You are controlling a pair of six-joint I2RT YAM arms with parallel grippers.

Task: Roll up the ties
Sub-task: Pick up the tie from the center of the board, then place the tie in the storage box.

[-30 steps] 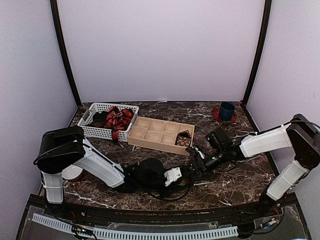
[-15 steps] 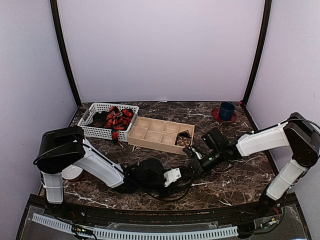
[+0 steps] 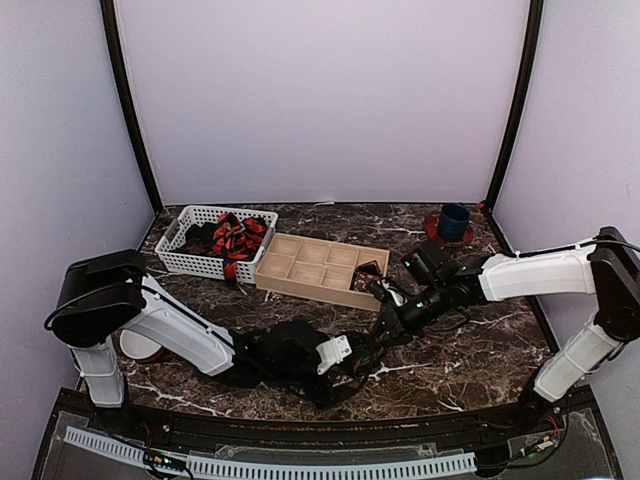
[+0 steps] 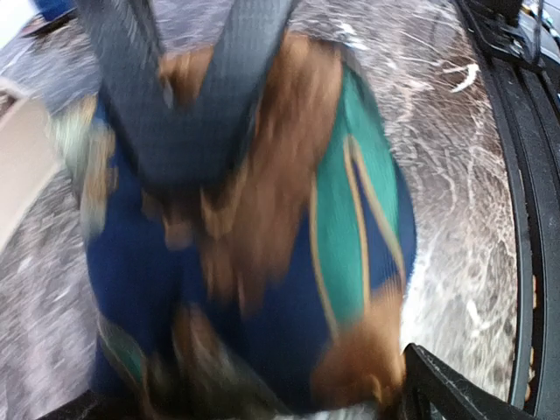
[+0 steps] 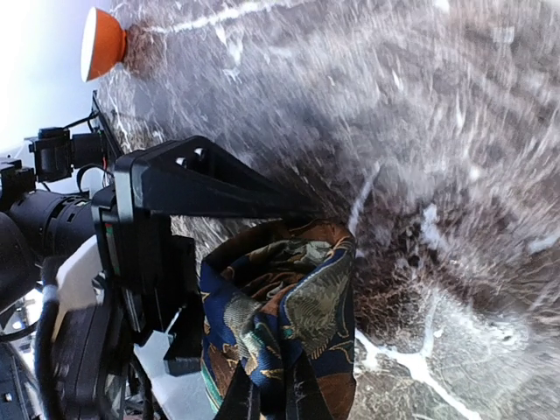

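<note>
The tie (image 5: 280,319), patterned in blue, brown-orange and green, is held bunched in a roll above the marble tabletop (image 3: 470,370). It is close to the near edge, about midway along it, between the two grippers. The right gripper (image 3: 384,328) is clenched on the fabric, its black fingers (image 4: 254,61) meeting over the top of the roll. The left gripper (image 3: 360,347) is released, its jaws spread wide on either side of the roll. Toward the far left corner a white basket (image 3: 190,262) holds red-and-black striped ties (image 3: 236,238). Just beside it, a wooden divided tray (image 3: 300,270) has a brown rolled tie (image 3: 368,282) in its near right compartment.
</note>
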